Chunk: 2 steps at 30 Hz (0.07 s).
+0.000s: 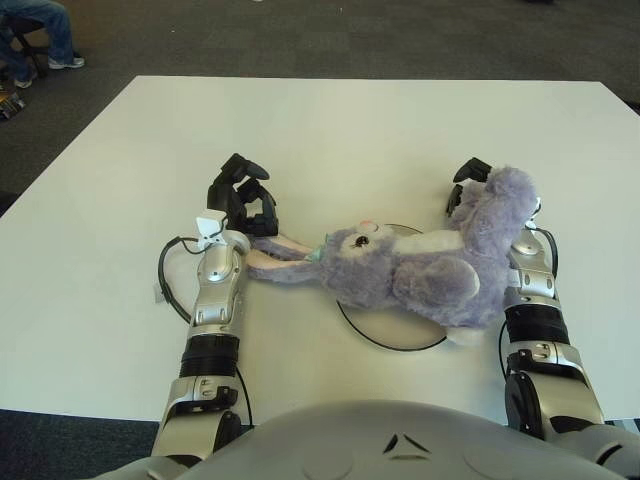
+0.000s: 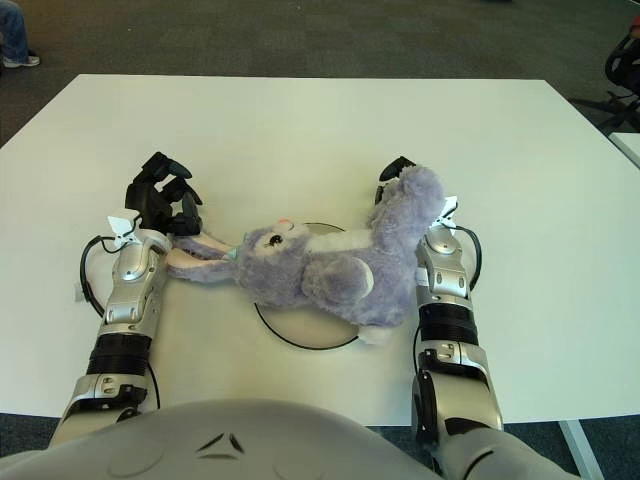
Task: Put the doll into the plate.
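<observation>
A purple plush bunny doll (image 1: 420, 270) lies on its side across a white plate with a dark rim (image 1: 385, 345) at the front middle of the table. Its long ears (image 1: 275, 258) stick out left over the plate's edge, beside my left wrist. My left hand (image 1: 243, 195) is just beyond the ears, fingers loosely curled and holding nothing. My right hand (image 1: 470, 178) is at the doll's raised leg (image 1: 505, 200) on the plate's right. Its dark fingers curl beyond the foot, and the leg hides most of the hand.
The white table (image 1: 350, 130) stretches far beyond the plate. A seated person's legs (image 1: 40, 30) show on the floor at the far left. A chair base (image 2: 622, 60) stands at the far right.
</observation>
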### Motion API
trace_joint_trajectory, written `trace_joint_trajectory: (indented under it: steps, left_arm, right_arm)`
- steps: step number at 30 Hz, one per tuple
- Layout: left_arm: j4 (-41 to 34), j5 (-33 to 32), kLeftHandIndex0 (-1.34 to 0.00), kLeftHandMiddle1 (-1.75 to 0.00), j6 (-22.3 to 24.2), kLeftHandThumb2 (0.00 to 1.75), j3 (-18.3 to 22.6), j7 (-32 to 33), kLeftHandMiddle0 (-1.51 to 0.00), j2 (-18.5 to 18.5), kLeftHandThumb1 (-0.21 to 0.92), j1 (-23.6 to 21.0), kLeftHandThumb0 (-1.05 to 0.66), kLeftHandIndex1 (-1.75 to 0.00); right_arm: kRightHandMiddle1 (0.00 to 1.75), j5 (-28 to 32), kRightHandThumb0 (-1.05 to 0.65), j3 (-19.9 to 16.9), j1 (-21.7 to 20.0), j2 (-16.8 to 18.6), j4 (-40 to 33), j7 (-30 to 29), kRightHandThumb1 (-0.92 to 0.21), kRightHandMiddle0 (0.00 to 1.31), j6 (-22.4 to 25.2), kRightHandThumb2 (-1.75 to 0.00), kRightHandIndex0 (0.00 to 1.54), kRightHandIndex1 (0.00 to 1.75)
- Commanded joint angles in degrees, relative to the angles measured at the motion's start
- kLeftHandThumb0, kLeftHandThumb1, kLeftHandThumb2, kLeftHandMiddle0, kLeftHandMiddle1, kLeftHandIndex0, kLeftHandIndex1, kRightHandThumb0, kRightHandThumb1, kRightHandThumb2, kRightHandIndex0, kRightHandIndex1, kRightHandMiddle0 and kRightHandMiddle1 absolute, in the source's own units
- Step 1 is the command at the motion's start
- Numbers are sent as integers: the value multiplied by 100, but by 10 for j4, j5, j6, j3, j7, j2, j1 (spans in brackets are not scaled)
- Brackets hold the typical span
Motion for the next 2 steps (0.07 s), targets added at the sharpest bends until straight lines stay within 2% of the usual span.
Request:
trace_joint_trajectory:
  steps: [1, 2]
  left_arm:
    - [17, -2, -65, -175, -7, 174, 2, -3, -89, -4, -5, 29, -1, -175]
    - [17, -3, -65, -175, -8, 174, 2, -4, -89, -4, -5, 29, -1, -175]
  right_arm:
    - [175, 1, -1, -2, 10, -2, 14, -2, 2, 64, 12, -171, 86, 175]
    - [175, 0, -1, -3, 10, -3, 15, -3, 2, 64, 12, -171, 86, 175]
